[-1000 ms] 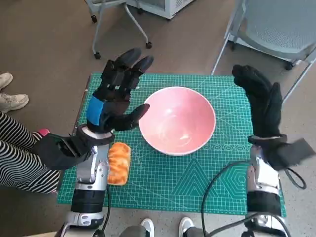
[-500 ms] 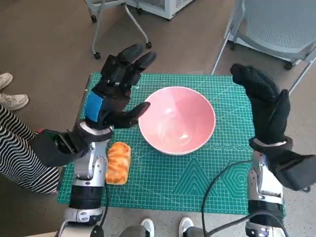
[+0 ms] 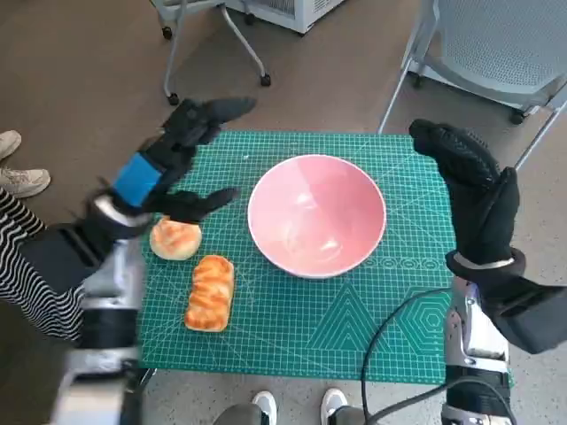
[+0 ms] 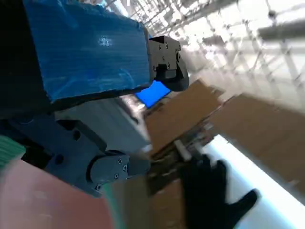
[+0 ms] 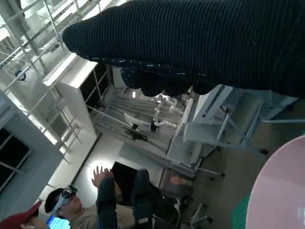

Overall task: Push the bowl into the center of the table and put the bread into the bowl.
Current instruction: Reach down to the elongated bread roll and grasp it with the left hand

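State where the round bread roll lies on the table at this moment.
In the head view, the round bread roll lies on the green mat's left side, just beyond the long loaf, left of the pink bowl, under the left hand.

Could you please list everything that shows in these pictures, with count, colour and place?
Bowl: one, pink, empty, near the middle of the mat.
Round bun: one, golden, on the mat left of the bowl.
Long loaf: one, golden brown, on the mat just nearer the robot than the bun.
Mat: one, green with a grid, covering the table.
Chair: one, grey, on the floor beyond the table's far right corner.
Wheeled frame: one, grey, on the floor beyond the table's far left.
People: striped legs and a white shoe at the left; two people in the right wrist view.
Left hand: black with blue tape, open, above the mat's left edge.
Right hand: black glove, open, raised right of the bowl.
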`<state>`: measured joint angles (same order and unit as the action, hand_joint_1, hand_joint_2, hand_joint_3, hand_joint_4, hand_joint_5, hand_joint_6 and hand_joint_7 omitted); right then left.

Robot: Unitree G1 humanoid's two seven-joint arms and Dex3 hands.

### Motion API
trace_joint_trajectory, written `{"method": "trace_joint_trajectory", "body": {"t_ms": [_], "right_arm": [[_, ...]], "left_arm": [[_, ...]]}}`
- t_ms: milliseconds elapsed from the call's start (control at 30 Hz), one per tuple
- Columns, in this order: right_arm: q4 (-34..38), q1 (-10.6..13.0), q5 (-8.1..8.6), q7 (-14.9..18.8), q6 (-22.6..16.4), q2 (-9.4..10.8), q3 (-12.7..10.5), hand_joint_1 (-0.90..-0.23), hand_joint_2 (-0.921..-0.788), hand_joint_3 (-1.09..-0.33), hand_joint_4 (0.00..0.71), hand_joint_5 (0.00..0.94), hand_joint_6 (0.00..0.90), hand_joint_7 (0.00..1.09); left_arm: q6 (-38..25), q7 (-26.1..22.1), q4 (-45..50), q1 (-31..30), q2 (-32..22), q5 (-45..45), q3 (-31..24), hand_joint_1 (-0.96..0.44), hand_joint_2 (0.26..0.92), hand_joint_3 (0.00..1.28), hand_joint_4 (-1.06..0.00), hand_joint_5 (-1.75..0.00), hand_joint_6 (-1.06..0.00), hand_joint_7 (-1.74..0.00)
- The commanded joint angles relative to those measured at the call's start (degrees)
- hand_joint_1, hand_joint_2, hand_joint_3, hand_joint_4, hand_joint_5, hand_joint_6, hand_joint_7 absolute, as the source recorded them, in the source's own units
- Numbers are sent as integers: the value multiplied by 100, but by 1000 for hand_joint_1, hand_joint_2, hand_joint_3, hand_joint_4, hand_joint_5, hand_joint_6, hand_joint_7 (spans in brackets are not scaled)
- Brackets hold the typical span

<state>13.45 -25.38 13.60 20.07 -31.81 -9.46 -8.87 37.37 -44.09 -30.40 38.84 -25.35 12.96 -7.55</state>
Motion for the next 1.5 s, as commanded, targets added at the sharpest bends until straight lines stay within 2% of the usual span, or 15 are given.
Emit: {"method": "trace_joint_trajectory", "body": {"t_ms": [33, 167, 233, 333, 367, 433, 700, 967, 1500], "right_arm": [[7, 178, 34, -21, 81, -35, -35, -710, -921, -700, 219, 12, 113, 540], [-11, 209, -1, -62, 87, -38, -51, -708, -921, -700, 220, 12, 116, 541], [-4, 217, -2, -69, 89, -44, -58, -703, -921, -700, 220, 11, 117, 541], [-24, 247, -8, -91, 99, -49, -64, -697, -921, -700, 220, 10, 117, 540], [-29, 255, -9, -98, 108, -50, -66, -693, -921, -701, 220, 10, 117, 540], [-37, 269, -11, -107, 120, -52, -68, -689, -921, -702, 220, 9, 118, 539], [-85, 333, -65, -160, 134, -50, -51, -681, -921, -704, 220, 8, 118, 539], [-137, 386, -95, -192, 162, -56, -32, -678, -921, -704, 220, 7, 118, 539], [-398, 593, -36, -238, 346, -46, -11, -679, -921, -706, 220, 4, 116, 540]], "left_arm": [[443, -376, -418, 240, -445, -276, 145, -209, 771, 356, -152, -408, 1, -783], [838, -620, -672, 287, -843, -623, 337, -159, 796, 247, -227, -268, -29, -765], [1181, -649, -841, 314, -1003, -829, 426, -125, 815, 174, -282, -172, -77, -706], [1866, -554, -1129, 398, -1263, -1313, 591, -90, 822, 115, -341, -107, -160, -618], [2128, -486, -1233, 435, -1353, -1521, 656, -75, 824, 89, -373, -75, -226, -527], [2535, -372, -1420, 497, -1466, -1817, 760, -70, 824, 59, -402, -36, -288, -424], [3571, 38, -1922, 624, -1681, -2638, 1169, -67, 778, 7, -440, -6, -400, -268], [4035, 465, -2066, 661, -1860, -3392, 1567, -104, 741, 0, -451, -1, -480, -156], [4379, 1002, -2528, 657, -1800, -3971, 2317, -66, 739, 1, -415, 0, -471, -94]]}}
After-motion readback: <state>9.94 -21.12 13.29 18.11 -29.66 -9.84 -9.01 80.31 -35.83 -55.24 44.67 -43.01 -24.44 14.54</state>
